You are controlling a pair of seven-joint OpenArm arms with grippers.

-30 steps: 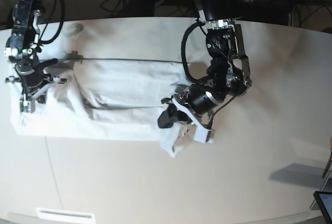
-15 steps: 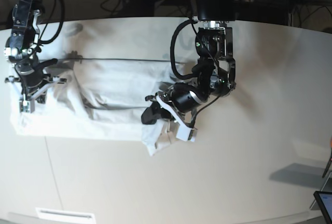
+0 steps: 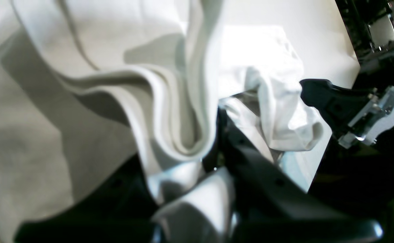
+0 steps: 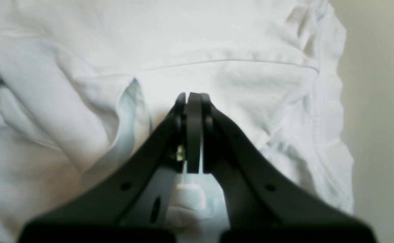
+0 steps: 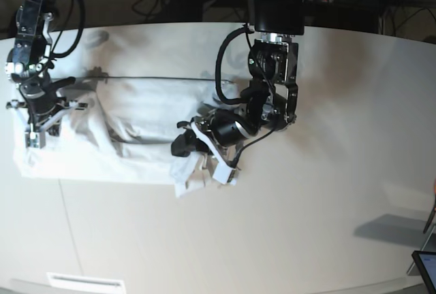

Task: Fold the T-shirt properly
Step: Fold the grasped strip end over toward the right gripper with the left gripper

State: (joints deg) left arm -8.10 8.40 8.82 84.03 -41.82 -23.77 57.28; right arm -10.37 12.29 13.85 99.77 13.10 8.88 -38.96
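The white T-shirt (image 5: 136,124) lies as a long band across the left half of the table. My left gripper (image 5: 197,159) is shut on the shirt's right end and holds it lifted and doubled back over the band. In the left wrist view a thick fold of the T-shirt (image 3: 183,135) runs down into the left gripper (image 3: 190,158), between its black fingers (image 3: 251,162). My right gripper (image 5: 37,129) hovers above the shirt's left end. In the right wrist view the right gripper (image 4: 193,98) is shut, tips in the air above the T-shirt (image 4: 234,77). No cloth shows between its tips.
A thin dark line (image 5: 157,78) runs along the shirt's far edge. The white table (image 5: 327,205) stretches to the right and front. A tablet corner (image 5: 426,267) sits at the front right, and a white label (image 5: 85,282) at the front left edge.
My left gripper has moved left with the shirt's right end, so the band is shorter and its end is folded over. The right arm has not moved.
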